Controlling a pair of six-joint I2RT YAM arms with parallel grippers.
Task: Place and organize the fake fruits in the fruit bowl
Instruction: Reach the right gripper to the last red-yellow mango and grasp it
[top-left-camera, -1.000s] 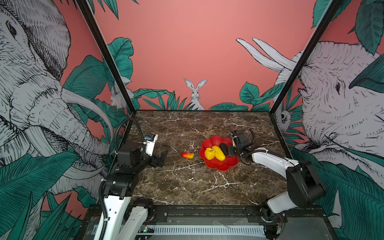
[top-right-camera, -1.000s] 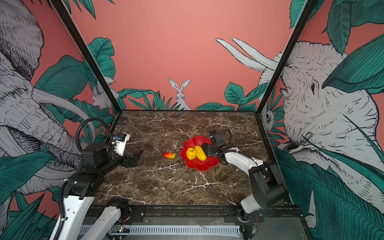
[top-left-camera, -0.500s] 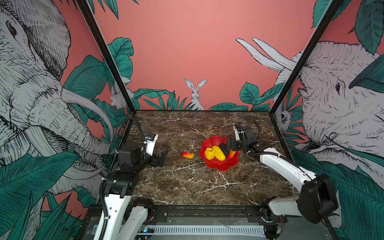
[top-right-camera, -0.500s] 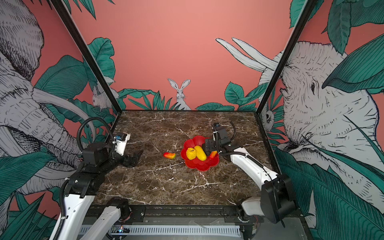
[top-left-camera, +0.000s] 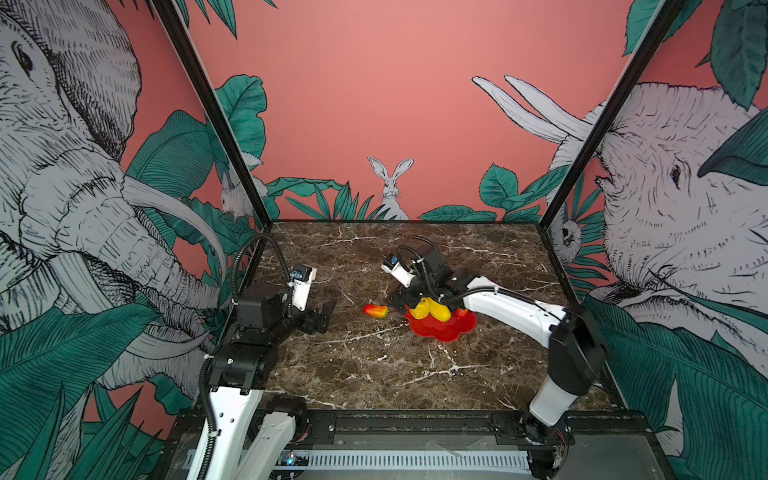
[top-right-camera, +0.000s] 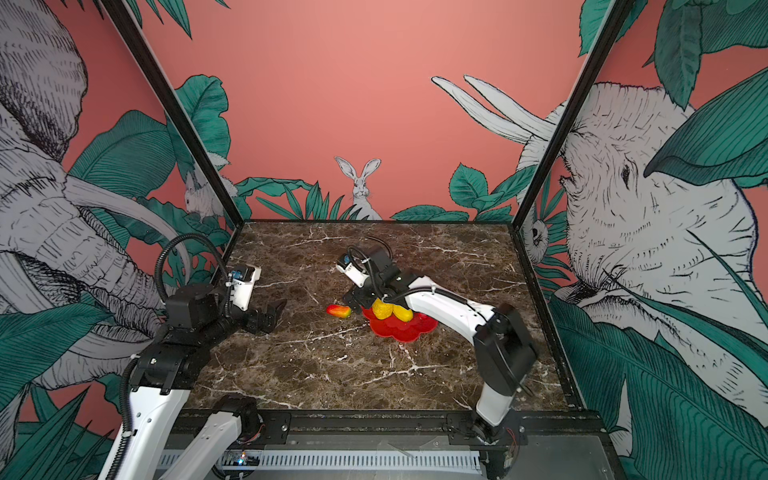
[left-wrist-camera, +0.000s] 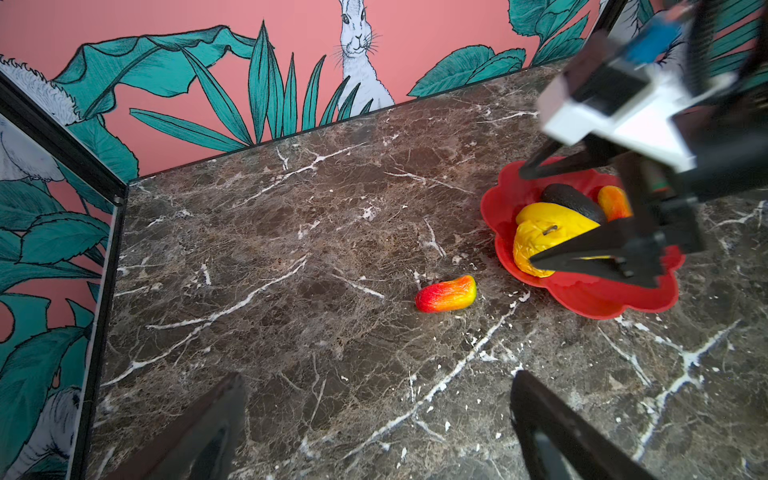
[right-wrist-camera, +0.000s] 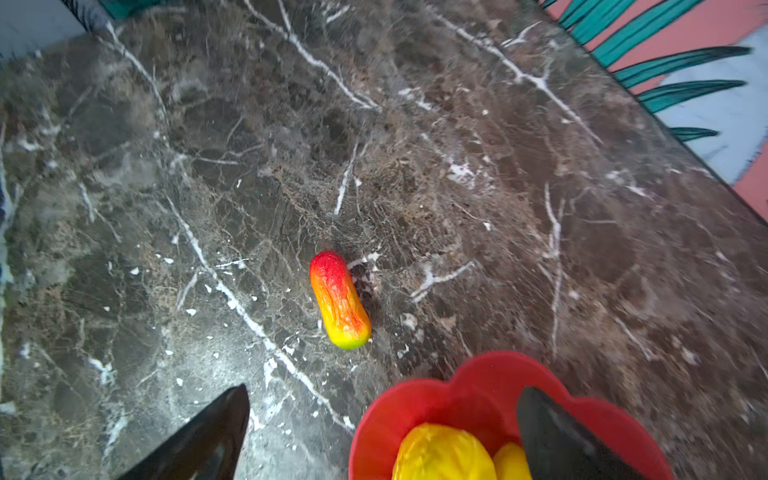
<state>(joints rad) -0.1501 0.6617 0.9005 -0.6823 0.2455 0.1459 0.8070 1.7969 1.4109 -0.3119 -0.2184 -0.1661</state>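
Fruit bowl (top-left-camera: 440, 330): on the counter (top-left-camera: 374, 374); we count four fruits (left-wrist-camera: 552, 224) inside.
Loose red-orange fruit (left-wrist-camera: 446, 294): on the counter, just beside the bowl.
Right jaws: released, empty, above the bowl's rim.
Left jaws: released, empty, well apart.

Bright, even light casts soft shadows; the right gripper above the brown white-veined marble tabletop (right-wrist-camera: 498, 124) smears with motion blur in the left wrist view.

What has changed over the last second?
The right claw let go of a red-orange tapered plastic fruit in the red flower-shaped bowl, then swung left across it, open. The left claw and the second red-orange fruit on the marble table stayed put.
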